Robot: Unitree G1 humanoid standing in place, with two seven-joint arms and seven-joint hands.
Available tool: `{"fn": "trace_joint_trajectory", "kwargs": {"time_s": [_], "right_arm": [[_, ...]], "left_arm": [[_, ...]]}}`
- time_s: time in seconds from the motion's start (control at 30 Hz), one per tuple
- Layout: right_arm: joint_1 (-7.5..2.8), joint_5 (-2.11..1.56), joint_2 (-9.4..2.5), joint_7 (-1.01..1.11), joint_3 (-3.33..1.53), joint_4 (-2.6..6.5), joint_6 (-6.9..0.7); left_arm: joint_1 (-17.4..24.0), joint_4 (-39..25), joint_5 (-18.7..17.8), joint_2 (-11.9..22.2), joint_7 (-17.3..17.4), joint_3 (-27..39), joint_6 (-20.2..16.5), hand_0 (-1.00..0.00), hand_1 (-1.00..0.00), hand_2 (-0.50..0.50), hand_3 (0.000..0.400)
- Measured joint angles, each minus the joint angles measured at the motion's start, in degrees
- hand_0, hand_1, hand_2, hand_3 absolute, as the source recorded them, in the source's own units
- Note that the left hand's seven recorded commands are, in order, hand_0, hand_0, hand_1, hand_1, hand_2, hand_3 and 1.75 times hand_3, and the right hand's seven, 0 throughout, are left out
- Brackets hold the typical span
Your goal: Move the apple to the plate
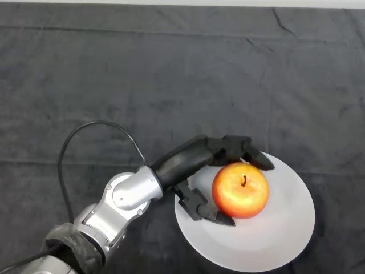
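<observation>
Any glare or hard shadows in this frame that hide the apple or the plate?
Head view: a soft highlight on the apple, not washing it out; a faint shadow beneath it on the plate; the left hand with fingers curled round the apple hides part of the plate's rim.

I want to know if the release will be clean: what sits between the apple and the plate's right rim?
Nothing: in the head view, only bare white plate runs from the apple to that rim. The left hand flanks the apple's other side.

A dark grey cloth (171,74) is covering the whole table, creasing faintly across its width, while a thin pale strip (182,3) is showing along the far edge.
</observation>
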State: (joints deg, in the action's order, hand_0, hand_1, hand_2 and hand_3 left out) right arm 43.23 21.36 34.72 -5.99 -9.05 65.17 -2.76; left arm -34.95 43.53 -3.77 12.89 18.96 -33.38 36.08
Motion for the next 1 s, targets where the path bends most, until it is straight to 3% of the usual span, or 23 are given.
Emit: {"fn": "trace_joint_trajectory", "kwargs": {"time_s": [0.03, 1.0], "right_arm": [[0.0, 0.0, 0.0, 0.0, 0.0, 0.0, 0.0], [0.0, 0.01, 0.01, 0.0, 0.0, 0.0, -0.02]], "left_arm": [[0.0, 0.69, 0.01, 0.01, 0.01, -0.12, -0.05, 0.0, 0.0, 0.0, 0.0], [-0.1, 0.82, -1.52, 0.48, 0.03, -1.06, -0.29, 0.0, 0.0, 0.0, 0.0]]}}
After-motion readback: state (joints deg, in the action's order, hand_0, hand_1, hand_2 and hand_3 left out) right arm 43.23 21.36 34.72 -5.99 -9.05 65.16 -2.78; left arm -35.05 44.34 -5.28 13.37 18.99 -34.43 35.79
